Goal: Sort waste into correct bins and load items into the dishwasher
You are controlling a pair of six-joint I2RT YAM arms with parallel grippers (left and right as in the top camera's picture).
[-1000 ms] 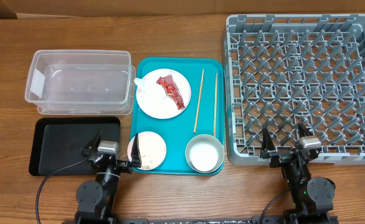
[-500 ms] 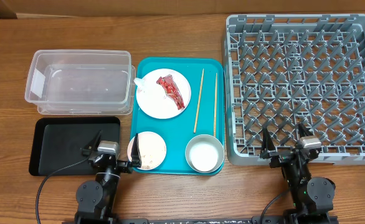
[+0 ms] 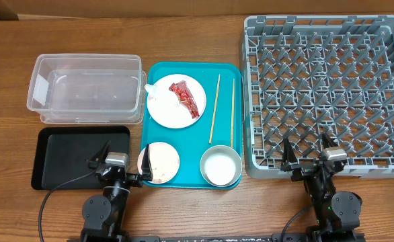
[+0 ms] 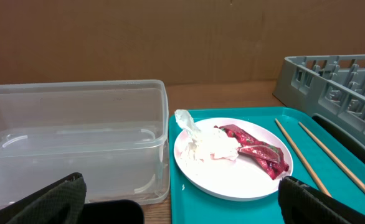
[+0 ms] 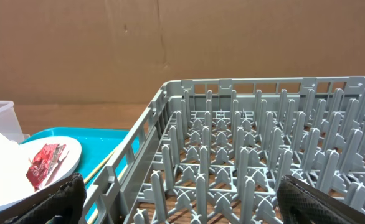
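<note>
SORTING NOT YET BEGUN: A clear tub and, at its 6 o'clock, a black tray stand bare at the bench's left. The left gripper hovers between the black tray and the teal serving tray, jaws spread wide and holding nothing. At the teal tray's 12 o'clock end, a large plate carries a crumpled tissue at its 10 o'clock rim and a red wrapper across its middle. Two chopsticks lie at the plate's 3 o'clock, with a small plate and a white bowl nearer the arms. The grey dish rack fills the right. The right gripper sits at its 6 o'clock edge, jaws likewise apart and empty.

The waste likely goes first. The left arm would do best to pinch the tissue by its raised peak, clear of the plate rim, then take the wrapper separately. Rice scraps on the small plate are too faint to confirm. One of the left jaws covers that plate's 9 o'clock edge, no cup shows, and both arm bases are cut off at 6 o'clock.
</note>
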